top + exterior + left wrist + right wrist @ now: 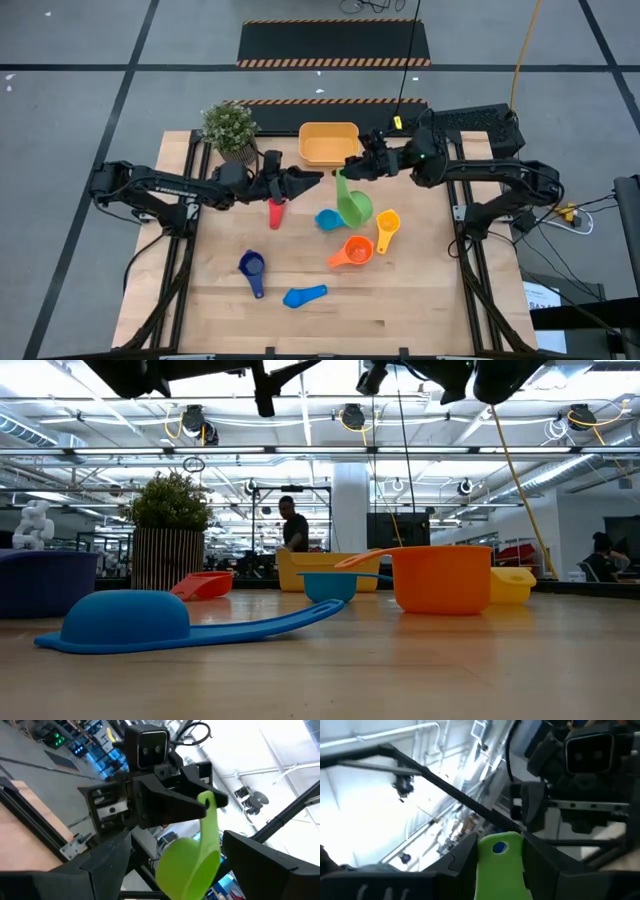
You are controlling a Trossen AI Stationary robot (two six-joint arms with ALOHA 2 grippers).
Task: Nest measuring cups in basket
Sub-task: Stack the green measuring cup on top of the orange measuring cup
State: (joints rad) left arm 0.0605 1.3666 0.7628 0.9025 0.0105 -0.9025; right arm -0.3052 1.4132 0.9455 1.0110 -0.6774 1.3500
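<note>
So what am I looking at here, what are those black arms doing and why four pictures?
Two robot arms work at a wooden table. One picture looks down from above, one looks level across the tabletop, and two come from cameras on the wrists. The right gripper holds the green cup by its handle, lifted above the table. The left gripper faces it with fingers open, holding nothing. Lying on the table are a red cup, orange cup, yellow cup, three blue cups, a potted plant and the empty yellow basket.

Even overhead lighting; ceiling lamps glare above the tabletop. Soft short shadows. Right wrist view motion-blurred; both wrist views with bright washed-out backgrounds.
</note>
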